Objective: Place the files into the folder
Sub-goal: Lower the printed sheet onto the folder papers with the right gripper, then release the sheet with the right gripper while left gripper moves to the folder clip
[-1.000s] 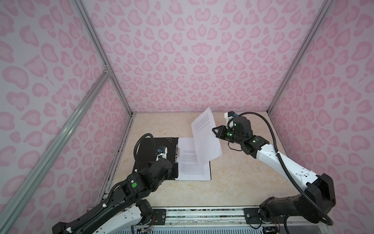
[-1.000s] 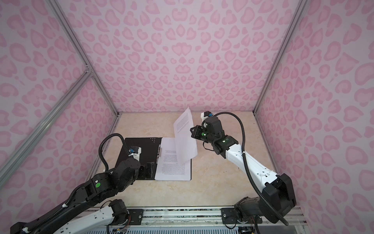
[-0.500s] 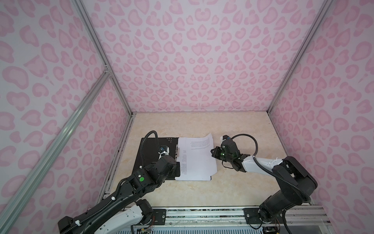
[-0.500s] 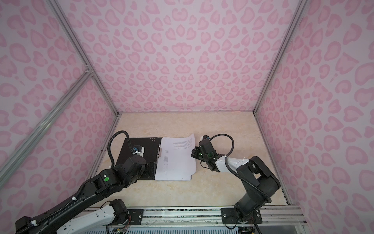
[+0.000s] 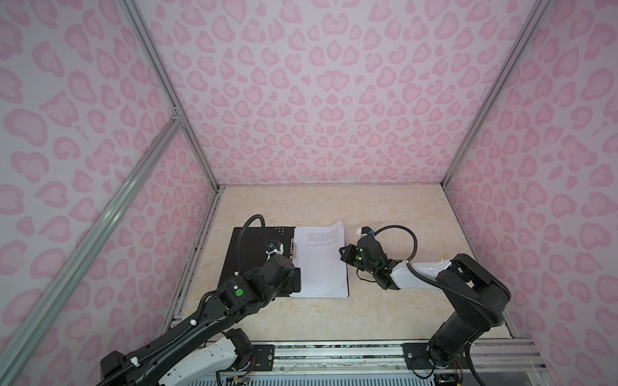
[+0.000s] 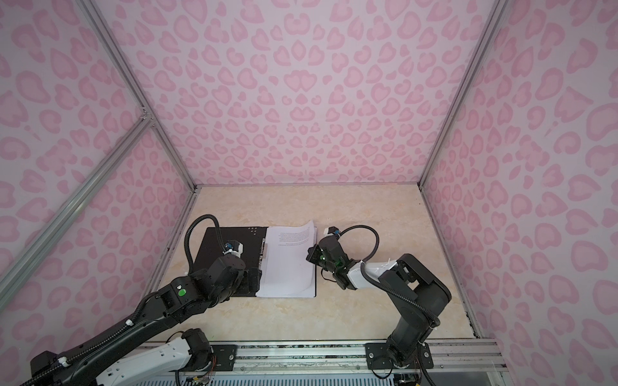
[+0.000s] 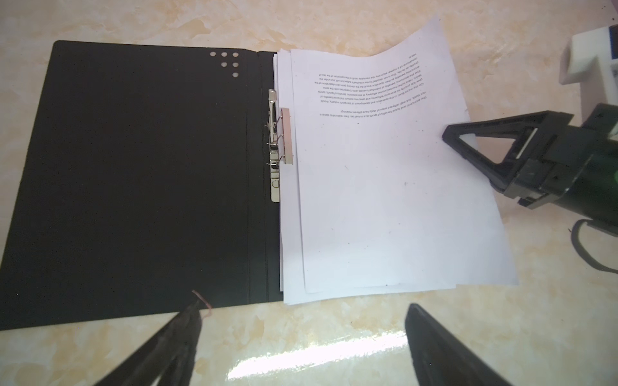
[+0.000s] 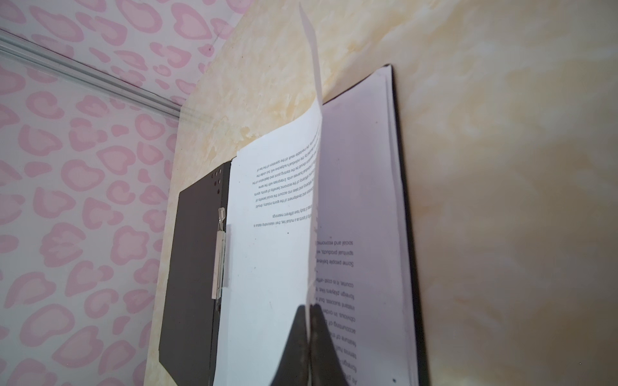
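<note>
My left end effector hangs released at the bottom of the left wrist frame. Its fingers are spread wide over the bare table and grasp nothing. One tip sits at the near edge of the folder.

The folder lies open and flat, black inside up, left of centre in the lower half of both top views. Its long axis runs from the left of the frame toward the right. The spine and its metal clip lie across that line.

The files are stacked on the folder's right-hand half, up against the clip. Their long sides run parallel to the spine. The printed lines sit at the far end and read upside down in the left wrist view.

My right end effector is clenched on the top sheet, pinching its right long edge about midway along. In both top views it sits just right of the stack, near the middle of the frame. That edge of the sheet is raised and bowed, while the opposite edge lies down by the clip. In the right wrist view the printed page beneath shows to the right of the raised edge.

The sheet's far right corner curls up past the folder's far edge. Beyond it the table runs bare to the pink-patterned back wall.
</note>
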Controlling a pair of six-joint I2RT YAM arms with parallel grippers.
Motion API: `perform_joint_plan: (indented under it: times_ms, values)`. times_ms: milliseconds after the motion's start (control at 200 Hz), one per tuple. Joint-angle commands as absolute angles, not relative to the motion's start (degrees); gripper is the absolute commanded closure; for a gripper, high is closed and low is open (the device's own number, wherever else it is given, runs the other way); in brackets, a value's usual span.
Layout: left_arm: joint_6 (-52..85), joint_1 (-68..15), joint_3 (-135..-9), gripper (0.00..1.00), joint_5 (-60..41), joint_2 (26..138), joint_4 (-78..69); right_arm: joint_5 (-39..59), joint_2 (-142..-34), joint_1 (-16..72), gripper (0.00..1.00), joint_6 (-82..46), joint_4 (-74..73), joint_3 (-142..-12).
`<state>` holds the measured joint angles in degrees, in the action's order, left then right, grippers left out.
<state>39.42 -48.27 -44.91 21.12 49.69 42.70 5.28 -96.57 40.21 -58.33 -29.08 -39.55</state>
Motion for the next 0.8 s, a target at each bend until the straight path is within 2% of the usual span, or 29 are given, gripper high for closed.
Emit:
perform_joint_plan:
  times_ms: [0,670,730,795]
  values:
    - [40.3,-48.2,-44.7,0.04,20.6,49.5,41.9,3.4,-97.8,41.3,1.00,-60.9,-32.3,-40.1]
    - [40.6,-48.1,-44.3,0.04,19.6,49.5,41.3,2.4,-99.1,43.1,1.00,-62.9,-33.2,-39.6]
    - [40.7,-48.1,-44.4,0.04,19.3,49.8,41.1,2.5,-99.2,43.2,0.95,-62.9,-33.2,-39.5]
    - [40.8,-48.1,-44.8,0.04,19.1,50.3,40.9,2.2,-99.0,43.1,0.84,-63.1,-33.2,-39.3]
